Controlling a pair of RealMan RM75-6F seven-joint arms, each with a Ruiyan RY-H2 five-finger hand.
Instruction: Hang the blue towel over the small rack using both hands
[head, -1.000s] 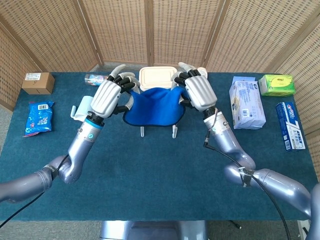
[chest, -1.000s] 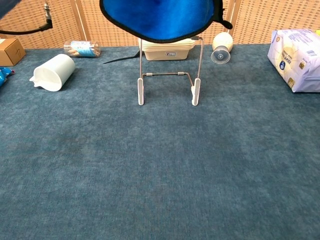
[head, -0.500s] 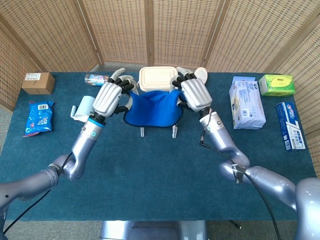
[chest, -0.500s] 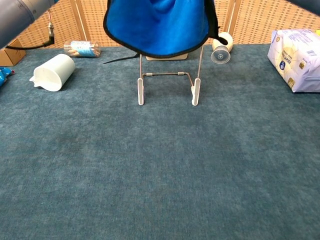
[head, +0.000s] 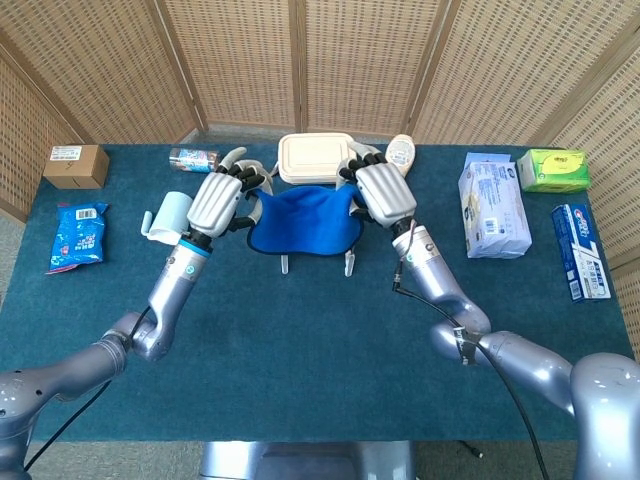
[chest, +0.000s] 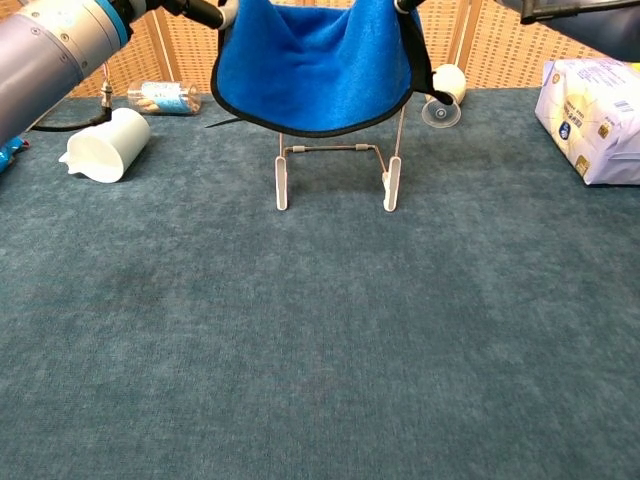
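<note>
The blue towel with dark edging sags in front of the small white-footed wire rack.

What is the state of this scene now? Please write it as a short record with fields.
towel: blue towel spread between both hands, its lower edge hanging in front of the rack's uprights
rack: small rack stands upright on the table, under the towel
left hand: left hand holds the towel's left end
right hand: right hand holds the towel's right end
behind rack: cream lidded box
left of rack: white cup lying on its side
stage: both hands grip the towel, not yet released
</note>
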